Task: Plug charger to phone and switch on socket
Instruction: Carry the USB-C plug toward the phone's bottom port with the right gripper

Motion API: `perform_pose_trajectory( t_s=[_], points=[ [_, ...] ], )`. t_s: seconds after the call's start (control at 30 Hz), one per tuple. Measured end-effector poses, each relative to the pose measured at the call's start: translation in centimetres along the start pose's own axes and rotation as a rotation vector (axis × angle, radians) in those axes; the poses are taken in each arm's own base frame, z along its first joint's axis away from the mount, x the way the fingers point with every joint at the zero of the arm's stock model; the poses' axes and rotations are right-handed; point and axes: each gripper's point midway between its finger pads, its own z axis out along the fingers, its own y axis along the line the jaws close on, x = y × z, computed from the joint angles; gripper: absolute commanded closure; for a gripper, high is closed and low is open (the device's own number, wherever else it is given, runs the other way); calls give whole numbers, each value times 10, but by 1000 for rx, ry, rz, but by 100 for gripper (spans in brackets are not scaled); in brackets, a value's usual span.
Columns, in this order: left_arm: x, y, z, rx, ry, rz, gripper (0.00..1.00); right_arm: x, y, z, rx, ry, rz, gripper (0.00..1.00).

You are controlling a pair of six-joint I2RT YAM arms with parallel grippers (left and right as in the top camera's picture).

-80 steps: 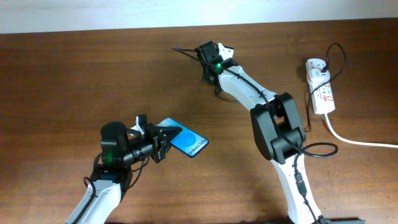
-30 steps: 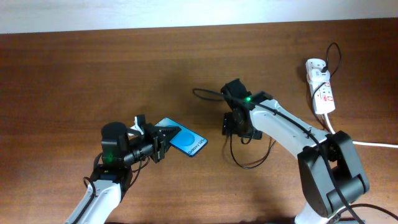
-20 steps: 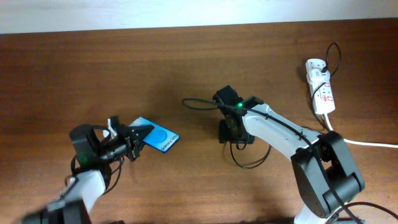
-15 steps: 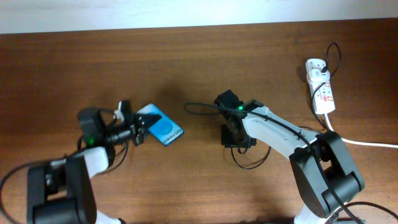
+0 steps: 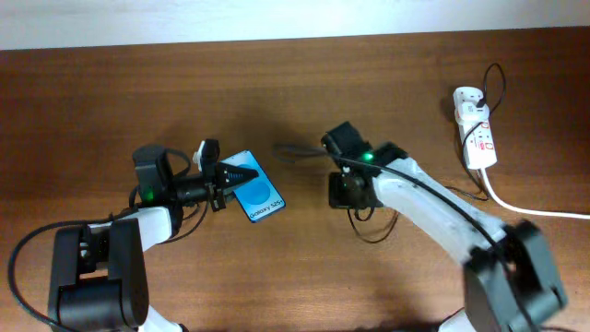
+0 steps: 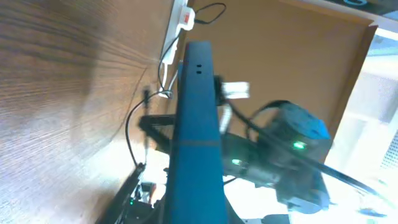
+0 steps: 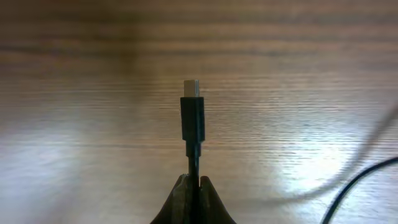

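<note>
My left gripper (image 5: pixel 221 174) is shut on the left end of the phone (image 5: pixel 257 190), a blue-screened slab held left of the table's middle. In the left wrist view the phone (image 6: pixel 196 130) shows edge-on and hides the fingers. My right gripper (image 5: pixel 324 148) is shut on the charger's black cable just behind its plug tip (image 7: pixel 192 111), which points down toward the table with a gap between them. In the right wrist view the gripper (image 7: pixel 194 182) pinches the cable above bare wood. The socket (image 5: pixel 477 129) lies at the far right.
The charger cable (image 5: pixel 376 228) loops on the table under my right arm and runs to the socket. A thick white cord (image 5: pixel 530 208) leaves the socket toward the right edge. The socket also shows in the left wrist view (image 6: pixel 186 17).
My right gripper carried the charger plug from the back of the table to the middle. My left arm swung round, so the phone now sits higher and slightly further left, facing the plug.
</note>
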Motion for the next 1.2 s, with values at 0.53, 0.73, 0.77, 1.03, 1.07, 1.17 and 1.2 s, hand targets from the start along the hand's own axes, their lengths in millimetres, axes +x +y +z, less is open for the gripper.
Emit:
perform_pose_trajectory(
  t_s=[0.53,0.73,0.77,1.03,1.07,1.17,1.2],
  points=[
    [-2,-99,30,65,208,258,100,17,1,-160,-272,-317,-56,96],
    [-7,-116,31,76,206,337,100,48,17,-214,-487,-388,-196,96],
    [-9,-116,32,77,200,346,100,49,19,-213,-498,-376,-203,96],
    [-15,-107,51,69,181,351,100,54,90,-182,-587,-270,-369,96],
    [-13,-107,53,69,187,354,100,53,96,-178,-600,-257,-375,96],
    [-12,-108,54,70,188,348,100,51,112,-169,-651,-219,-390,96],
    [-12,-110,54,73,189,356,100,52,113,-168,-655,-209,-390,96]
  ],
)
